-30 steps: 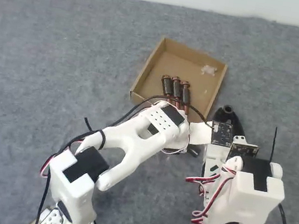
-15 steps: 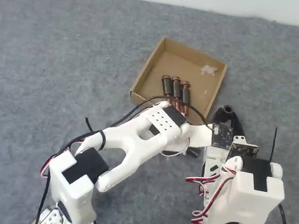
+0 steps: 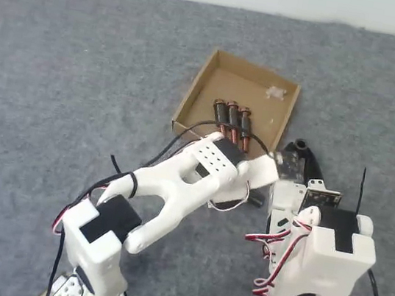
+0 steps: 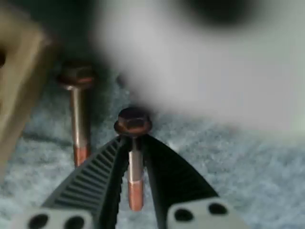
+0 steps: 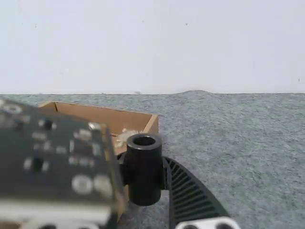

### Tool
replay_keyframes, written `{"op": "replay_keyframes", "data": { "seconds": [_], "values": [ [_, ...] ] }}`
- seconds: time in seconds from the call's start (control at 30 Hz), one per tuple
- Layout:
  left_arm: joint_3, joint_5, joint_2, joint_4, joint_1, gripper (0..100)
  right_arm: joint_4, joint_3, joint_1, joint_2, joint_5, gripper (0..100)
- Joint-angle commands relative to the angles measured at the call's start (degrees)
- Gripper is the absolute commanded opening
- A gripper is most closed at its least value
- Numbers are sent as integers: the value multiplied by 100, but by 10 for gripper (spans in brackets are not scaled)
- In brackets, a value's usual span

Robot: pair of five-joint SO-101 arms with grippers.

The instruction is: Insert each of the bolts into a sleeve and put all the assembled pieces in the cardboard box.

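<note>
From the high view, the cardboard box (image 3: 195, 86) sits open on the grey carpet (image 3: 66, 84) beyond both arms; three assembled pieces (image 3: 231, 122) lie side by side on its floor near the closer wall, and a pale scrap (image 3: 274, 92) rests in its far corner; the left arm (image 3: 194, 173) stretches across to just short of that closer wall, while the right arm (image 3: 326, 260) stands beside it; the right gripper (image 3: 299, 153) grasps a black sleeve (image 3: 300, 145) just outside the box's right-hand corner; in the left wrist view, the left gripper (image 4: 133, 143) is clenched on the shank of a copper-coloured bolt (image 4: 134, 125), its dark ribbed fingers (image 4: 102, 167) pressing from either side just under the hex head, which juts out past the fingertips; whether the bolt is clear of the carpet cannot be told; a second bolt (image 4: 78, 109) lies loose on the carpet beside it, roughly parallel and apart from it, close to the box wall (image 4: 19, 76); in the right wrist view, the right gripper (image 5: 143, 179) grips the sleeve (image 5: 143, 167) upright with its open bore facing up; one ribbed finger (image 5: 188, 193) presses against its side; a circuit board (image 5: 52, 162) on the left arm's wrist looms close in front; the box (image 5: 102, 113) stands behind the sleeve on the carpet (image 5: 238, 138)
</note>
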Motion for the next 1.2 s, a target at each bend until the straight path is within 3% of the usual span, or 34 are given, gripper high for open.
{"op": "replay_keyframes", "data": {
  "seconds": [0.0,0.27,0.43,1.17],
  "values": [
    [286,712,-396,-88,-167,11,22,-185,84,-22,-62,6],
    [1490,853,-1855,-791,-193,19,22,-185,84,-22,-62,6],
    [1446,844,-1503,-958,-167,103,22,-185,84,-22,-62,6],
    [426,1284,-396,-897,-422,103,22,-158,75,-22,-62,6]
  ]
}}
